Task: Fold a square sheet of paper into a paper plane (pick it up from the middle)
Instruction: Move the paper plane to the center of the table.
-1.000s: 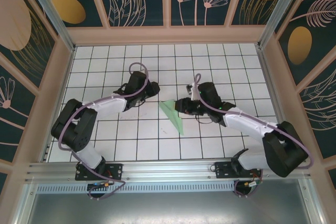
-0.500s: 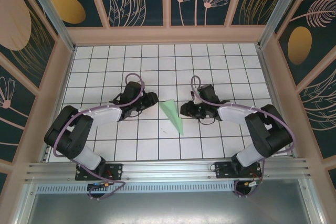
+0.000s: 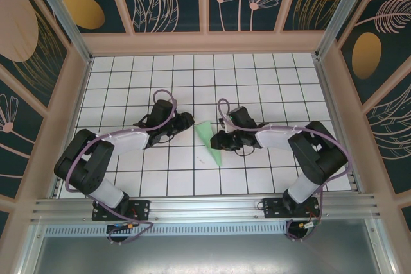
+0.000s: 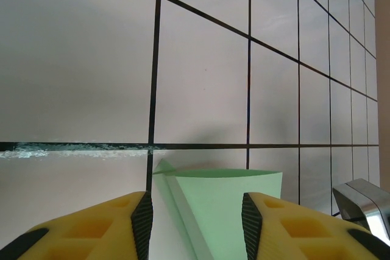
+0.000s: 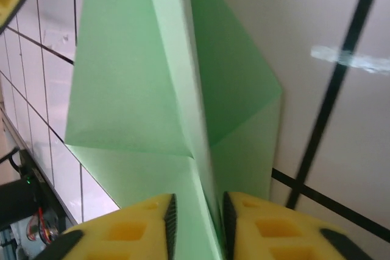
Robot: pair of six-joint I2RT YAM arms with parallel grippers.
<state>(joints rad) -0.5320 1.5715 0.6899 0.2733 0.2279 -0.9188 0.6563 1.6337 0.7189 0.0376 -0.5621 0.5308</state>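
The paper plane (image 3: 209, 148) is a pale mint-green dart lying flat on the white grid at mid-table, its point toward the near edge. In the right wrist view its raised centre fold (image 5: 195, 120) runs straight between my right gripper's (image 5: 198, 214) pads, which stand narrowly apart on either side of it, a sliver of gap on the left. That gripper (image 3: 216, 140) sits low at the plane's right side. My left gripper (image 3: 189, 120) hovers open just left of the plane's wide end (image 4: 231, 202), which lies on the table below and ahead of its fingers (image 4: 196, 220).
Wooden frame walls (image 3: 70, 94) close in the gridded table (image 3: 257, 75) on three sides, and an aluminium rail (image 3: 205, 206) runs along the near edge. Both arms stretch inward toward the centre.
My right arm has come down to the plane and its jaws have narrowed around the centre fold. The left arm lowered earlier and has held still since.
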